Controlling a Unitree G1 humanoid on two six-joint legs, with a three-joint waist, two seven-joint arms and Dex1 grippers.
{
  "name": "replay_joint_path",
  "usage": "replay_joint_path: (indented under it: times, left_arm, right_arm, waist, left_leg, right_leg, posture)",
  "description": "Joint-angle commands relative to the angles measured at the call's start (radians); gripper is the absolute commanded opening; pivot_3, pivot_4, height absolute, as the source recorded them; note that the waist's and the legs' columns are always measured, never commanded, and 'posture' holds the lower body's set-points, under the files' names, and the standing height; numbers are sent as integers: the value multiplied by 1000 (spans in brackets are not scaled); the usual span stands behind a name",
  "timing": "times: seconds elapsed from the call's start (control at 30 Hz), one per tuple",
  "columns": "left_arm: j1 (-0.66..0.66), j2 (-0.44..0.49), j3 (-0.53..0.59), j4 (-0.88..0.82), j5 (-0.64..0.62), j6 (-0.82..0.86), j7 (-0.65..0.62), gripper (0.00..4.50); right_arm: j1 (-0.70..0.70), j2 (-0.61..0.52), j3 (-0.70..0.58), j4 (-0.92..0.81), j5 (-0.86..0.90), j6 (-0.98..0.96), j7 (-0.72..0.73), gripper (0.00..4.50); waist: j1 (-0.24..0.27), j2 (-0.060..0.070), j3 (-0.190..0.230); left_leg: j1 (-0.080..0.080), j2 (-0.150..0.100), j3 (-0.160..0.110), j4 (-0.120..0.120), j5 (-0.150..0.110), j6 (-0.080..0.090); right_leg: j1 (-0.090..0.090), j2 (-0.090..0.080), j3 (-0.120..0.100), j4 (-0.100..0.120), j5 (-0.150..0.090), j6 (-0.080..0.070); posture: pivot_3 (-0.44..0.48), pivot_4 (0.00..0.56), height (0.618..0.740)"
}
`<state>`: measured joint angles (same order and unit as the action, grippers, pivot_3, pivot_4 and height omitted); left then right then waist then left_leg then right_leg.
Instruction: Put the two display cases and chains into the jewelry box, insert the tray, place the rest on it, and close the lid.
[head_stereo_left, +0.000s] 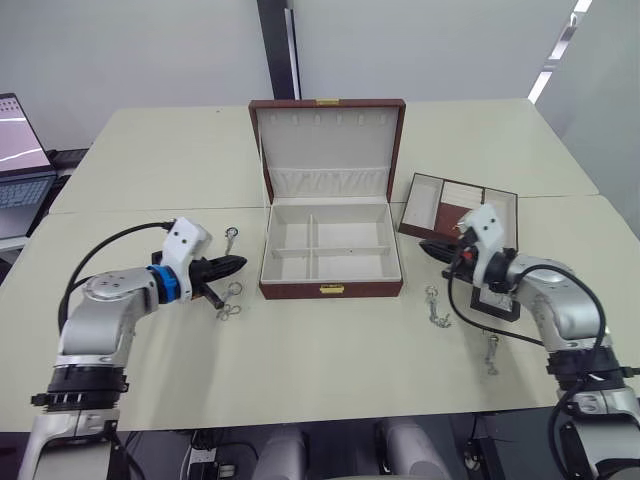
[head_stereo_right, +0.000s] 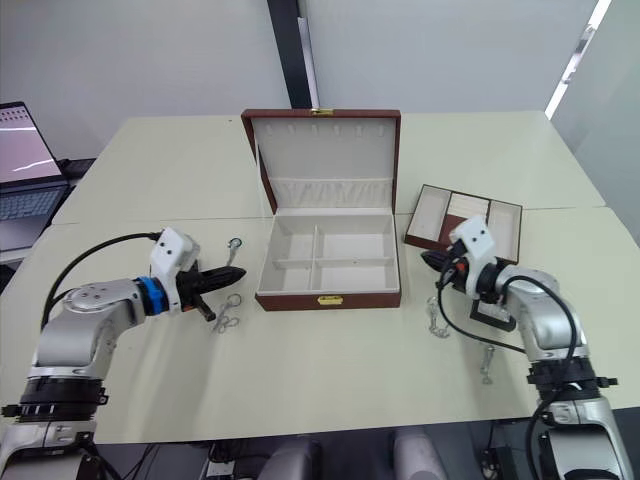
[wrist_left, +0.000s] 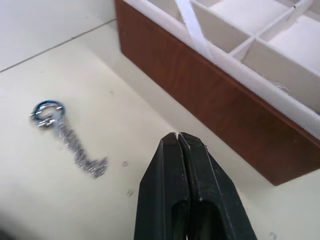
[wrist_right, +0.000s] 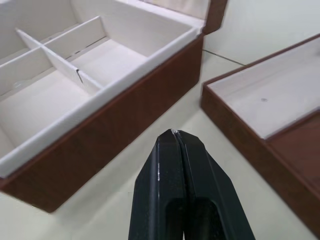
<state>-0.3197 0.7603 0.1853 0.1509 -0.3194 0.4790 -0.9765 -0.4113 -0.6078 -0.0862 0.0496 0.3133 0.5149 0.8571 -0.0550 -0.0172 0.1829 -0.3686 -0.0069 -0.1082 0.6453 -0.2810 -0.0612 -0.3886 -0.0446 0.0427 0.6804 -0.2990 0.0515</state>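
- The jewelry box stands open at mid-desk, its lid upright and its compartments bare; nothing has been loaded yet.
- The left gripper is pressed shut and empty near chains on the box's left; the thin links could be nudged away rather than caught if the fingers are not opened first.
- The right gripper, likewise shut and empty, hovers between box and tray; a careless reach could knock the tray.
- A display case lies partly hidden under the right arm, with more chains nearby that could be swept off.
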Motion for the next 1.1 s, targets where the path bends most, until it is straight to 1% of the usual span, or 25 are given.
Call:
replay_joint_path:
  times: [0.03, 0.13, 0.27, 0.3, 0.43, 0.47, 0.5, 0.7, 0.87, 1.1]
  left_arm:
    - [58, 96, 108, 6, -43, -3, -52, 876]
    - [130, 176, 184, 62, -41, -37, -85, 1761]
    - [223, 259, 252, 159, -11, -113, -104, 2975]
    - [238, 273, 269, 187, -5, -131, -98, 3233]
    - [288, 291, 314, 234, 2, -171, -75, 4485]
    - [302, 293, 323, 239, 2, -178, -73, 4500]
    - [313, 294, 331, 242, 2, -181, -72, 4500]
    - [392, 317, 396, 276, 12, -203, -59, 4500]
    - [397, 330, 411, 304, 8, -217, -58, 4500]
    - [385, 323, 398, 294, 4, -212, -53, 4500]
  right_arm:
    - [49, -104, -119, 7, 77, -22, 109, 568]
    - [110, -208, -186, 81, 90, -57, 193, 1324]
    - [148, -304, -229, 214, 73, -125, 264, 2408]
    - [149, -322, -235, 245, 69, -141, 277, 2644]
    - [134, -366, -256, 327, 70, -181, 301, 3879]
    - [133, -373, -259, 339, 71, -188, 305, 4242]
    - [134, -378, -260, 348, 70, -194, 307, 4470]
    - [153, -397, -252, 402, 43, -244, 306, 4470]
    - [147, -395, -248, 441, 28, -272, 302, 4470]
    - [128, -389, -236, 455, 20, -283, 302, 4470]
  waist:
    - [-1, 0, 0]
    - [-1, 0, 0]
    - [-2, 0, 0]
    - [-2, 0, 0]
    - [-2, 0, 0]
    - [-2, 0, 0]
    - [-2, 0, 0]
    - [-2, 0, 0]
    - [-2, 0, 0]
    - [-2, 0, 0]
  left_leg:
    - [0, 0, 0, 0, 0, 0]
    - [0, 0, 0, 0, 0, 0]
    - [3, 1, 2, 0, 0, 0]
    - [3, 1, 2, 0, 0, 0]
    - [3, 1, 2, -1, 0, 0]
    - [3, 1, 2, -1, 0, 0]
    - [3, 1, 2, -1, 0, 0]
    - [3, 1, 2, -1, 0, 0]
    - [3, 1, 2, -1, 0, 0]
    - [3, 1, 2, -1, 0, 0]
  right_leg:
    - [0, 0, 0, 0, 0, 0]
    - [0, 0, 0, 0, 0, 0]
    - [2, 0, 1, 0, 0, 0]
    - [2, 0, 1, 0, 0, 0]
    - [2, 0, 1, 0, 0, 0]
    - [2, 0, 1, 0, 0, 0]
    - [2, 0, 1, 0, 0, 0]
    - [2, 0, 1, 0, 0, 0]
    - [2, 0, 1, 0, 0, 0]
    - [2, 0, 1, 0, 0, 0]
  posture:
    - [0, 150, 740]
    - [0, 150, 740]
    - [0, 150, 740]
    - [0, 150, 740]
    - [0, 150, 740]
    - [0, 150, 740]
    - [0, 150, 740]
    - [0, 150, 740]
    - [0, 150, 740]
    - [0, 150, 740]
